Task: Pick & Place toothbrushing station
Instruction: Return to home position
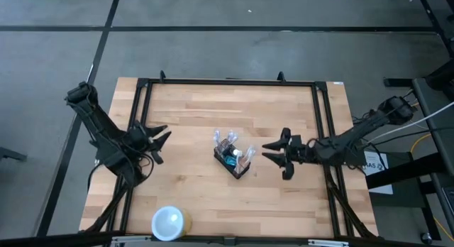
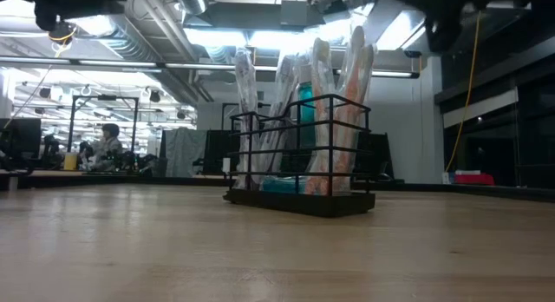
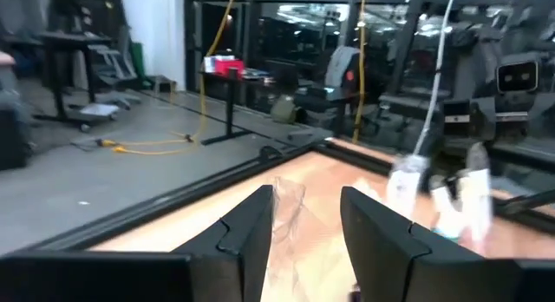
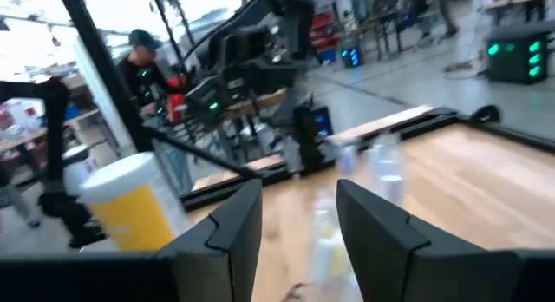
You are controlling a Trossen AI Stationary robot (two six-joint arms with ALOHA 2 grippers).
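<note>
The toothbrushing station (image 1: 234, 157) is a small black wire caddy standing on its base in the middle of the wooden table. Several clear-wrapped toothbrushes and a teal item stand upright in it (image 2: 299, 146). My left gripper (image 1: 164, 134) hovers open to the caddy's left, above the table, with its fingers pointing toward the caddy. My right gripper (image 1: 269, 151) is open just right of the caddy, pointing at it. In the left wrist view my left gripper (image 3: 308, 241) has nothing between its fingers, and the caddy's wrapped brushes (image 3: 438, 193) show blurred ahead. The right gripper (image 4: 299, 228) is likewise empty.
A round white cup with a yellow side (image 1: 169, 222) stands near the table's front edge, left of centre, and shows in the right wrist view (image 4: 130, 202). A black frame (image 1: 227, 82) runs round the tabletop. People sit at desks in the room beyond (image 2: 108, 146).
</note>
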